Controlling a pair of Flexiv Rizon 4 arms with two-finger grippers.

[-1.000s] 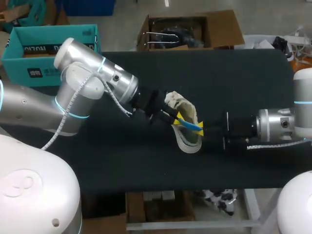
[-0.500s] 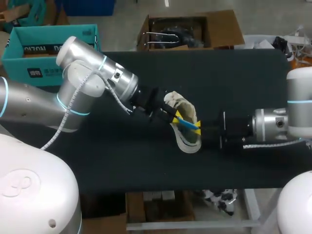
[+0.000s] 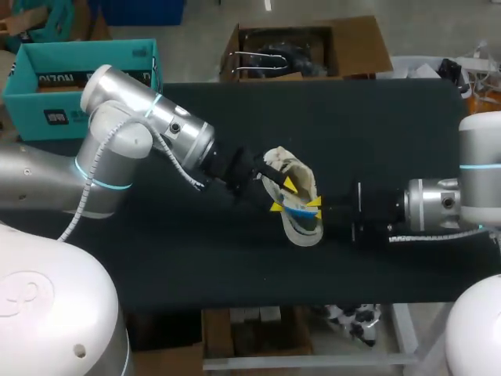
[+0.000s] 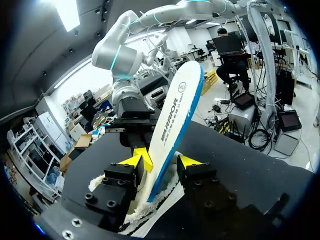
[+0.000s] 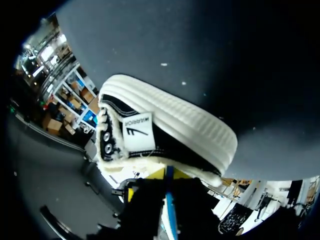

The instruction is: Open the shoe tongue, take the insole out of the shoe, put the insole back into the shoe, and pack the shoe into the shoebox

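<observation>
— Where is the shoe (image 3: pixel 302 174)?

— It is on the black table (image 3: pixel 376 117), near the middle, between the two grippers. It has a black upper, a ribbed white sole and a fleecy cream lining.

— And the insole (image 4: pixel 176 112)?

— It is partly out of the shoe. It is white with a blue edge and rises from the shoe's opening, up between the left gripper's (image 4: pixel 162 161) fingers.

— Has that claw got hold of it?

— No, its fingers are spread. The insole leans against one yellow tip, and a dark gap shows before the other.

— What about the right gripper (image 3: pixel 315 207)?

— It is at the shoe's other side, close against it. In its own view the insole's blue edge runs down the middle of the claw. The insole is clamped there.

— Any writing?

— Dark capital lettering runs along the insole's white face, with a small round mark above it. A white tab (image 5: pixel 136 131) on the shoe's black side has the same kind of lettering and a slanted mark. A teal box (image 3: pixel 78 78) past the table's far left corner has white print on its side and a small black label.
</observation>
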